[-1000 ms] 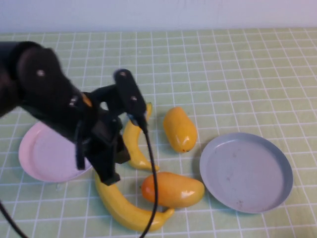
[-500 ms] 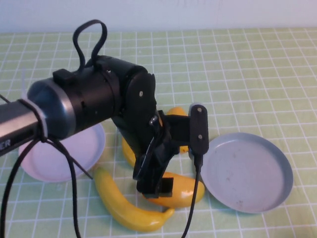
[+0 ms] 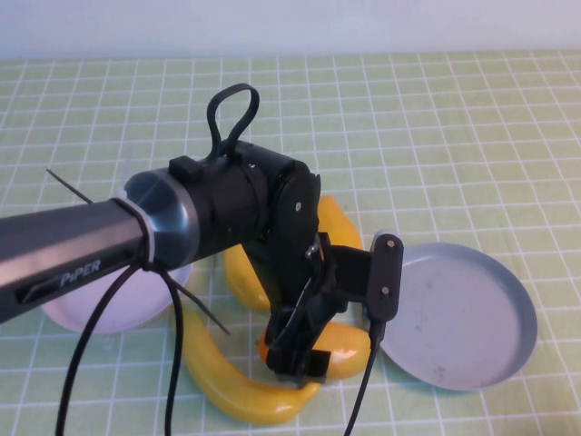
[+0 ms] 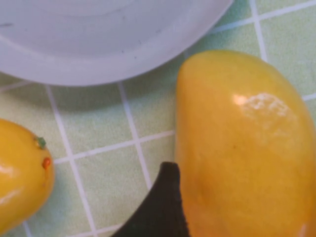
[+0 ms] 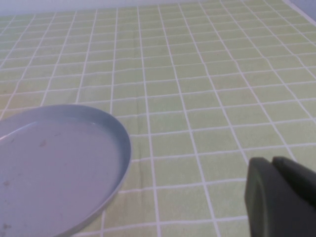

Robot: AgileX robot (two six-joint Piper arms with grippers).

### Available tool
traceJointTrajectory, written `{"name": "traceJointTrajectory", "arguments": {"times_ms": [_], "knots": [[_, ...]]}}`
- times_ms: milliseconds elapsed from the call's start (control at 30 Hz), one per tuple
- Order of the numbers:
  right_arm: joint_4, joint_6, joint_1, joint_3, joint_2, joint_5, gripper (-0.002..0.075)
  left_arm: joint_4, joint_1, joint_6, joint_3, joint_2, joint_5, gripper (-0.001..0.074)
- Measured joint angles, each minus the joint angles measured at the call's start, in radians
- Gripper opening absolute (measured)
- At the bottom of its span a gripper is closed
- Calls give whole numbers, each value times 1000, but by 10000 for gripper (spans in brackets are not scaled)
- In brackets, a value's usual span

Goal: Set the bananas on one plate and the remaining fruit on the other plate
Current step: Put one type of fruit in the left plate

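My left gripper (image 3: 296,352) is low over the orange-red mango (image 3: 340,350), open; in the left wrist view one dark finger (image 4: 160,207) sits right beside that mango (image 4: 242,143), and the other finger is out of view. The second mango (image 3: 343,227) (image 4: 19,177) lies behind the arm. The bigger banana (image 3: 227,391) lies at the front. The smaller banana (image 3: 241,282) is half hidden by the arm. The grey-blue plate (image 3: 472,309) (image 4: 98,44) (image 5: 123,148) is empty on the right. The pink plate (image 3: 82,313) is mostly hidden on the left. My right gripper (image 5: 279,197) is shut beside the grey-blue plate, out of the high view.
The left arm (image 3: 182,227) and its cables (image 3: 172,363) stretch across the left half of the green checked mat (image 3: 436,136), over the pink plate and the bananas. Bare mat lies behind the fruit and to the far right.
The left arm has swung right, from above the bananas by the pink plate to the orange-red mango, and come lower onto it. The fruit and plates have not moved.
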Motion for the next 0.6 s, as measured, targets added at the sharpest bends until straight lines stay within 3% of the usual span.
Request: {"name": "traceJointTrajectory", "arguments": {"times_ms": [600], "knots": [[0,0,0,0,0,0,-15,49,0,2,-2,78,-57,648]]}}
